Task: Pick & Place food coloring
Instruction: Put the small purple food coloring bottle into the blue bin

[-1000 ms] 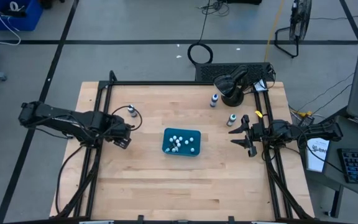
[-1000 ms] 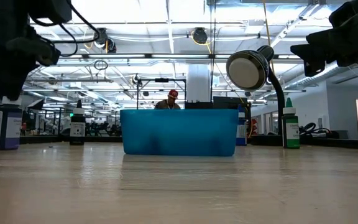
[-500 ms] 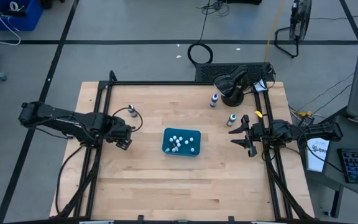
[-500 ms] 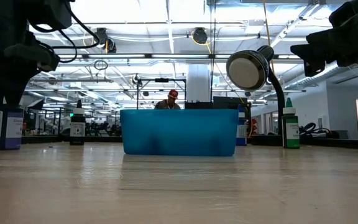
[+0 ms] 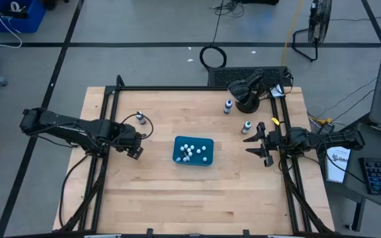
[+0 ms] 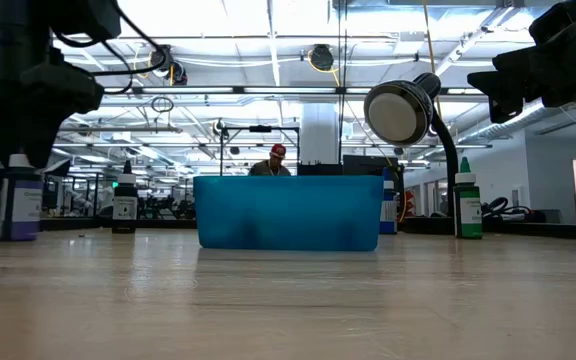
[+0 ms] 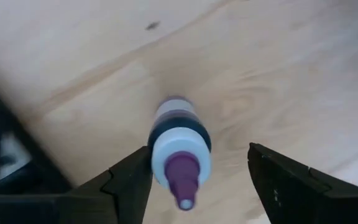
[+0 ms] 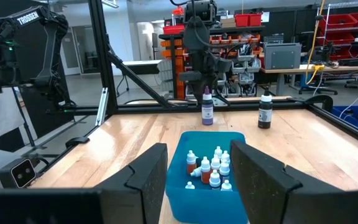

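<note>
A purple-tipped, white-capped dark food coloring bottle (image 7: 180, 149) stands upright on its base on the wood, between the open fingers of my left gripper (image 7: 197, 180). In the low view the left gripper (image 6: 26, 150) hangs right over this bottle (image 6: 18, 205). The high view hides the bottle under the left gripper (image 5: 135, 152). Several tiny white-capped bottles (image 8: 210, 168) lie in the teal tray (image 5: 176, 151). My right gripper (image 5: 260, 142) waits open at the table's right side, touching nothing. My left gripper comes from above, pointing down, with its fingers on either side of the purple bottle's white cap. One finger (image 7: 129, 180) lies close against the cap's side (image 7: 156, 158), and I cannot tell whether it touches. The other finger stands clear. The bottle stays upright on the table.
A black-capped bottle (image 5: 139, 118) stands near the far left. Two more bottles (image 5: 228, 106) (image 5: 247, 127) stand far right, beside the black round lamp (image 5: 247, 92) with its cable. A black frame (image 5: 104, 165) rims the table. A person (image 6: 276, 160) shows beyond the table.
My left gripper has crept slightly toward the tray, still pointing down. In the low view it dipped over the purple bottle's cap and then rose a little. The bottle stands a bit farther toward the tray, still upright on the table.
</note>
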`<control>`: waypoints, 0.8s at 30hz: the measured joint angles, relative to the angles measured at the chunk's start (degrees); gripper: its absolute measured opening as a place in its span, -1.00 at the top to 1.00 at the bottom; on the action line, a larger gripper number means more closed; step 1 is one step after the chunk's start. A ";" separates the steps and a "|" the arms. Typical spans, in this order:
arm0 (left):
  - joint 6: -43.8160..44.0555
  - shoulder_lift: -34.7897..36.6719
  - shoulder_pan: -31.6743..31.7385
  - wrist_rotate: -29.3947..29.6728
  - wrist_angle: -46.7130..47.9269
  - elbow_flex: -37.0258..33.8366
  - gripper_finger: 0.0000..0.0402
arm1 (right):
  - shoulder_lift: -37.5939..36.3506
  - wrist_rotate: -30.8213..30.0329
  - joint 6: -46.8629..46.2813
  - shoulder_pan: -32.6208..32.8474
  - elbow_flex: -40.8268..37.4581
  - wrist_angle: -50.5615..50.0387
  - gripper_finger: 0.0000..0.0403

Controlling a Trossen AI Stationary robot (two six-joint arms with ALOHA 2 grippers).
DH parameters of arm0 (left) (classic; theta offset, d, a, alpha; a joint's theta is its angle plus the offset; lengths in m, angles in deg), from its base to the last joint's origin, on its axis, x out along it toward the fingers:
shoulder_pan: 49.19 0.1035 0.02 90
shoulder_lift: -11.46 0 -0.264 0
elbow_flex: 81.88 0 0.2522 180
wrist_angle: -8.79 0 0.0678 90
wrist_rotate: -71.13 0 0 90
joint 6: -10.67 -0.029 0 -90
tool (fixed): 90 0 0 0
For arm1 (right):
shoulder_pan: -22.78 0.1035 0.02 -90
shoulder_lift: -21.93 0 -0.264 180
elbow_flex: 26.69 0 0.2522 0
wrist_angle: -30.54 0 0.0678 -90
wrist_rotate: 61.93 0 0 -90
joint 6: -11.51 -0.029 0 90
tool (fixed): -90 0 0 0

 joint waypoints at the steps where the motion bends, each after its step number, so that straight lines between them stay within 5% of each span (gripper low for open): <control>1: -0.43 0.00 0.00 -0.20 -1.35 0.00 -0.27 | 0.00 0.01 -0.02 0.01 -0.02 0.00 0.18; 24: -2.33 -5.26 0.48 0.47 -3.59 -2.75 -0.24 | 0.00 0.02 0.00 0.00 -0.02 0.02 0.18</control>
